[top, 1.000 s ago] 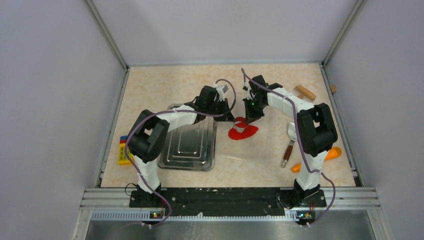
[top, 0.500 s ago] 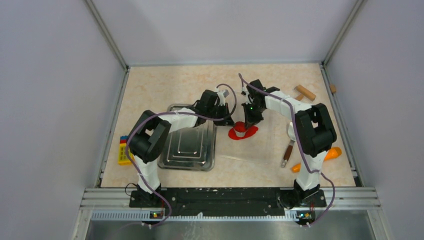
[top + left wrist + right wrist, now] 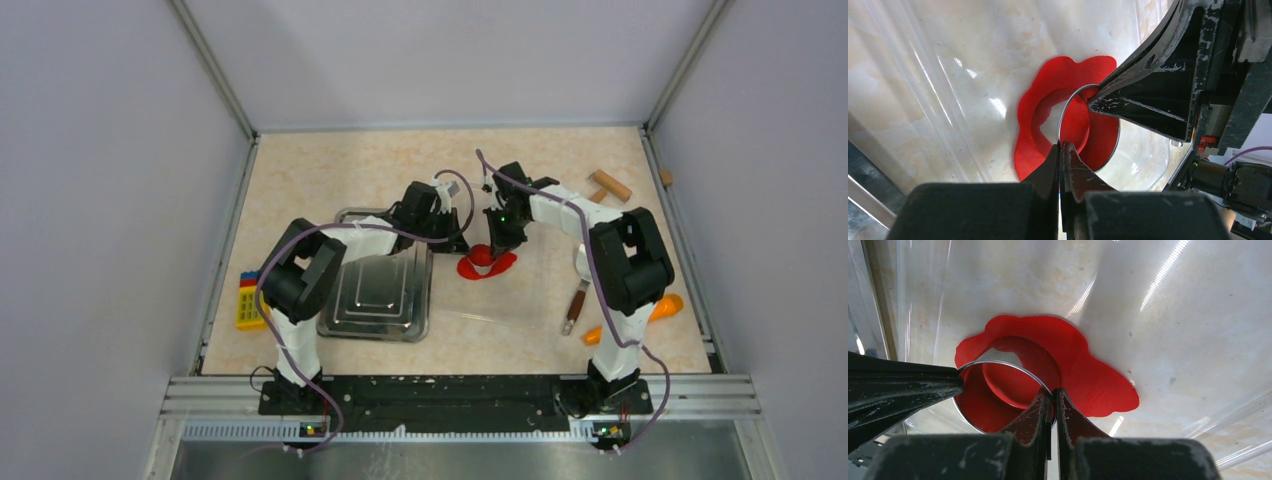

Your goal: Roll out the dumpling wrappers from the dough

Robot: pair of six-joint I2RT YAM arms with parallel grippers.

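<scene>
Against a second ago, I am seeing both claws sitting lower over the dough (image 3: pixel 492 265). Both are clenching the metal ring (image 3: pixel 1061 117), each pinching its thin rim on opposite sides. A round piece of red dough (image 3: pixel 1077 120) is filling the ring, just above the dough's hole. The dough is lying flat beneath and between both claws, its long axis running from the left claw's tip past the right's, broad lobe pointing beyond the right claw.

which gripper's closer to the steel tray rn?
Left. The left gripper sits just off the far right corner of the steel tray; the right gripper is farther right, above the dough.
</scene>
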